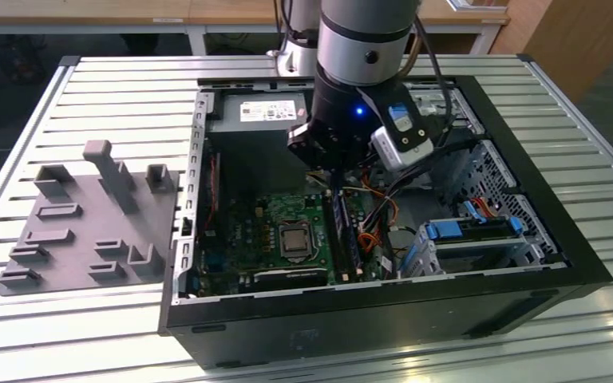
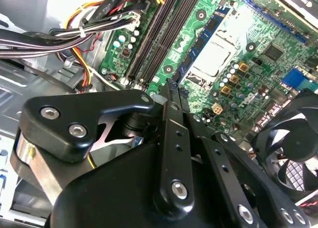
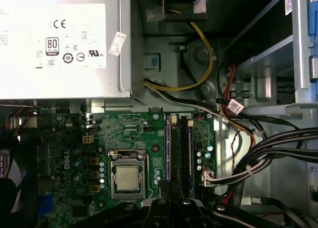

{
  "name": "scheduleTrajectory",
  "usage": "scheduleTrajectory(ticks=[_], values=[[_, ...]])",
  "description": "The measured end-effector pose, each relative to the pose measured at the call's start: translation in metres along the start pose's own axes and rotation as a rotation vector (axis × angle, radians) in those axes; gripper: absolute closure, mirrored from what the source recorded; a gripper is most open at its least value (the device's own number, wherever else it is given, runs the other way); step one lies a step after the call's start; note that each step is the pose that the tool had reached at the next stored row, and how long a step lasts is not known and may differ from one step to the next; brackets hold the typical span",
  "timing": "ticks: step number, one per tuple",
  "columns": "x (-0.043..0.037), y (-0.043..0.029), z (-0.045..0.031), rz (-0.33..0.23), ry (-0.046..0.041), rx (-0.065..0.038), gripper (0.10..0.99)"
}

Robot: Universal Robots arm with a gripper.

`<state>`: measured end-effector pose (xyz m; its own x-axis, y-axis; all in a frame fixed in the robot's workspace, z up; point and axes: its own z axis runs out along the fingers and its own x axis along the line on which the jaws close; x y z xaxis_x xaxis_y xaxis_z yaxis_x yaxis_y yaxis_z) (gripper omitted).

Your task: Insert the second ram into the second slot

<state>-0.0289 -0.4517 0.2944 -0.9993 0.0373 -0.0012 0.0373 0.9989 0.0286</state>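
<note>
The hand (image 2: 170,89), fingers drawn together (the second ram is pinched between them), hangs inside the open computer case (image 1: 392,319) on the bench (image 1: 93,88), just above the memory slots (image 3: 189,148). These are hemmed by the processor socket (image 3: 127,177) on one side and a cable bundle (image 3: 268,153) on the other. The second ram (image 3: 168,148), a thin bluish strip seen edge-on, is held by one end, not yet in a slot.
</note>
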Motion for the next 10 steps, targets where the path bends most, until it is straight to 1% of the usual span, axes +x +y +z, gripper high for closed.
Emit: scheduleTrajectory(ticks=[4,6,10], values=[[0.0000,-0.0001,0.0027,0.000,0.0001,0.000,0.973],[0.0000,-0.0005,0.0031,0.000,0.0001,0.003,0.973],[0.0000,-0.0012,0.0036,0.000,0.0002,0.003,0.973]])
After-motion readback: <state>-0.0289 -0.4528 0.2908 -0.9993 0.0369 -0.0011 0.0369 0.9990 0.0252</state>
